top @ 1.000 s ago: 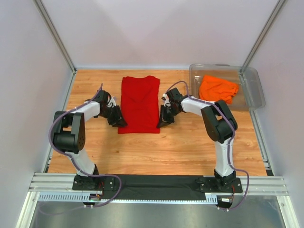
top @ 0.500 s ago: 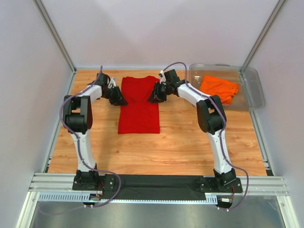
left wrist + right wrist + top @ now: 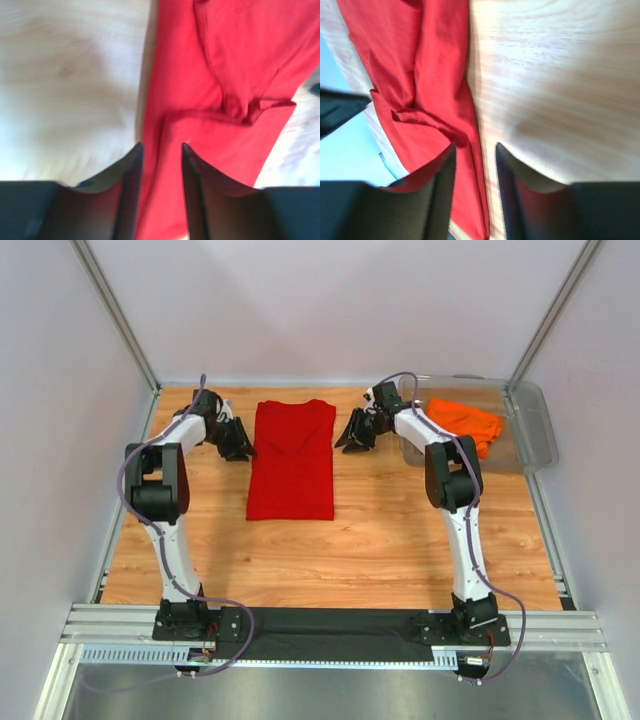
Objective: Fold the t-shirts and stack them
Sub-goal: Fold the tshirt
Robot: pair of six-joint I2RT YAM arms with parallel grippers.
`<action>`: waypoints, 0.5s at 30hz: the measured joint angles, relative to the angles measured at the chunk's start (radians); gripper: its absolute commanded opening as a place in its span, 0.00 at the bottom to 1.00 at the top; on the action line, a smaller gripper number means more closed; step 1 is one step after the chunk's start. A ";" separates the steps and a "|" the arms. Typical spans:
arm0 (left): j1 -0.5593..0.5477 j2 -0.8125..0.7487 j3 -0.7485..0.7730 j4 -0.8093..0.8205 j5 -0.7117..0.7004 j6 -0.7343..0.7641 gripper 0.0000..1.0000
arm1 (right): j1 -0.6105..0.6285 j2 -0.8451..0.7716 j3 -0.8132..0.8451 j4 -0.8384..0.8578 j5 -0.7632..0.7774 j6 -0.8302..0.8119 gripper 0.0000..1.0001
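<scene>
The red t-shirt lies flat on the wooden table, folded into a broad rectangle, somewhat longer from far to near than wide. My left gripper is open and empty just left of the shirt's far part; in the left wrist view the red cloth lies below and beyond its jaws. My right gripper is open and empty just right of the shirt's far part; the right wrist view shows the shirt's edge under it. The orange t-shirt lies crumpled in the bin.
A clear plastic bin stands at the far right of the table and holds the orange shirt. White walls with metal posts close in the table on the left, right and back. The arm bases sit on a black rail at the near edge.
Both grippers have moved from beside the red shirt's near corners to beside its far part, then slightly outward. The red shirt lies as before.
</scene>
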State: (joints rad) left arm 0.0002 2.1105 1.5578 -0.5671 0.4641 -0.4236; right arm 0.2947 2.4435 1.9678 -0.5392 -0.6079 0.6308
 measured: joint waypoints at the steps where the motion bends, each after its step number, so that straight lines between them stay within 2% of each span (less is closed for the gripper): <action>1: 0.002 -0.034 -0.021 -0.006 -0.022 0.004 0.48 | -0.004 -0.001 0.032 -0.049 0.012 -0.016 0.47; 2: 0.002 -0.094 -0.063 -0.009 -0.050 0.006 0.50 | -0.006 -0.010 0.058 -0.089 0.026 -0.032 0.55; 5: 0.004 -0.333 -0.212 -0.029 -0.111 0.006 0.52 | -0.003 -0.092 0.046 -0.174 0.059 -0.071 0.69; 6: 0.004 -0.414 -0.254 -0.043 -0.119 0.003 0.52 | 0.003 -0.143 -0.002 -0.183 0.067 -0.076 0.70; 9: 0.003 -0.620 -0.399 -0.031 -0.133 -0.036 0.52 | 0.047 -0.382 -0.287 -0.148 0.086 -0.045 0.79; 11: 0.002 -0.753 -0.564 0.024 -0.128 -0.115 0.53 | 0.101 -0.571 -0.547 -0.050 0.105 0.014 0.84; 13: -0.001 -0.868 -0.762 0.091 -0.120 -0.221 0.54 | 0.173 -0.713 -0.747 0.035 0.141 0.086 0.83; 15: -0.013 -0.945 -0.926 0.142 -0.119 -0.319 0.54 | 0.255 -0.791 -0.875 0.104 0.182 0.144 0.79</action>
State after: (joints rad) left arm -0.0124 1.1656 0.6319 -0.4252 0.3450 -0.7422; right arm 0.5499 1.6527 1.0924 -0.4351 -0.4259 0.7750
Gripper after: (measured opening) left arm 0.539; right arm 0.815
